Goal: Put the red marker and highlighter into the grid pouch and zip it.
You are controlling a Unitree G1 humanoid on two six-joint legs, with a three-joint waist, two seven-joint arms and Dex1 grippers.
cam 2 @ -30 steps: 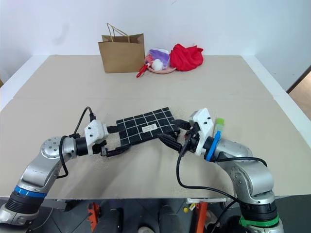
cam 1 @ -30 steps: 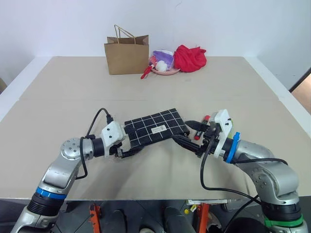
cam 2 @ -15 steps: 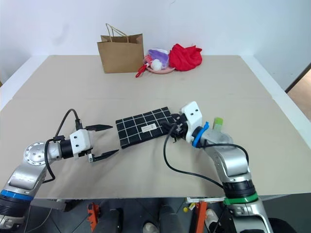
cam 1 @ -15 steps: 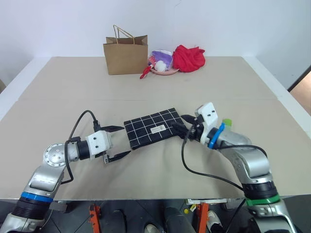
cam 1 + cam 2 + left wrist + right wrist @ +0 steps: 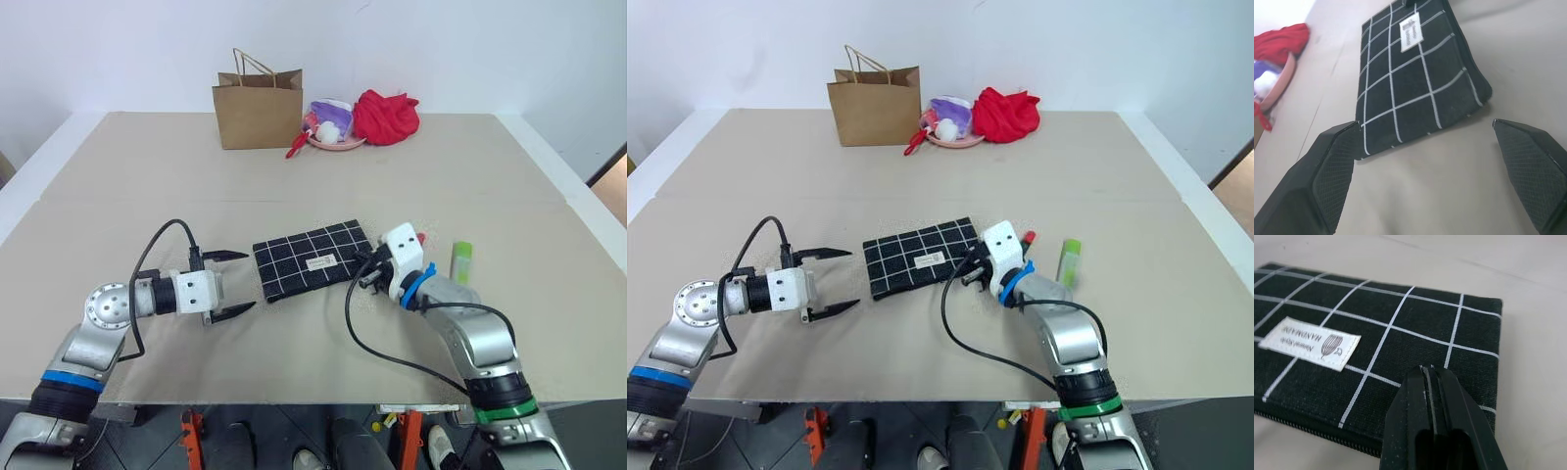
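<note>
Your grid pouch (image 5: 312, 258) lies flat mid-table, long axis running from eight o'clock to two o'clock; your left gripper (image 5: 233, 284) waits just off its eight o'clock end, fingers spread wide; your right gripper (image 5: 1434, 417), fingers pressed together on nothing, sits at the zipper edge by the three o'clock corner, nearer the highlighter (image 5: 460, 261) and red marker (image 5: 1027, 238) at its three o'clock.

The grid pouch (image 5: 313, 259) has been released by the left gripper (image 5: 233, 284), which has been drawn back toward the tabletop's left edge, its fingers spread apart. The right gripper (image 5: 1432, 382) has been pressed together and brought over the pouch's right end. The highlighter (image 5: 460, 261) has been uncovered beside the right arm.
</note>
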